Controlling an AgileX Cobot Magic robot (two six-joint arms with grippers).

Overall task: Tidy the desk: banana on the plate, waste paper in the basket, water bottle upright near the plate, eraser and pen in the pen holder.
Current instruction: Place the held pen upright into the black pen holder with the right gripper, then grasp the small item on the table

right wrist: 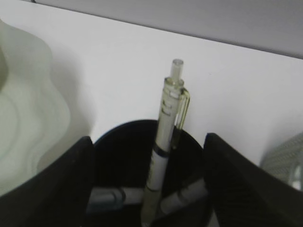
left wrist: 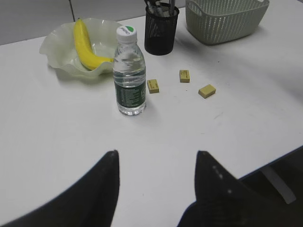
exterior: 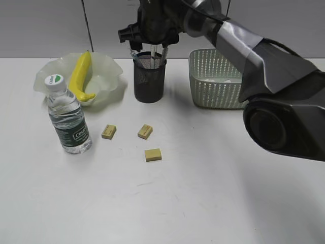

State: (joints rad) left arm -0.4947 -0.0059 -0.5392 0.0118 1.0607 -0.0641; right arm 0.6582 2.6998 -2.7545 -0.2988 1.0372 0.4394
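The right gripper [exterior: 152, 48] hangs directly over the pen holder [exterior: 150, 76], a black metal mesh cup at the back of the tabletop [exterior: 203, 193]. The right wrist view looks down at a slant between its two dark fingers [right wrist: 61, 179], which stand spread to either side of the cup's mouth with a clear gap to the pen [right wrist: 163, 142]. The pen, a slim pale translucent click-pen with a clip near its top, stands nearly upright inside the cup, touched by neither finger, so the hold looks released; its tip is hidden in the cup, where other pens lie slanted. The fingers probably sit wide and high like this so they can lift off without tipping it.

The banana [exterior: 81, 73], bright yellow and curved, lies in the plate [exterior: 109, 66], a pale green translucent dish with a ruffled rim. The water bottle [exterior: 68, 119], clear ribbed plastic with a dark green label and white cap, stands upright just in front of the plate. The sage green perforated basket [exterior: 216, 81] sits to the right of the cup; something pale shows through its wall, perhaps the waste paper, though I cannot tell.

Three small tan rectangular erasers [exterior: 144, 131] lie loose in front of the cup, well apart from one another, so they remain to be collected.

The left gripper [left wrist: 156, 184] hovers high over bare tabletop, fingers parted and holding nothing.
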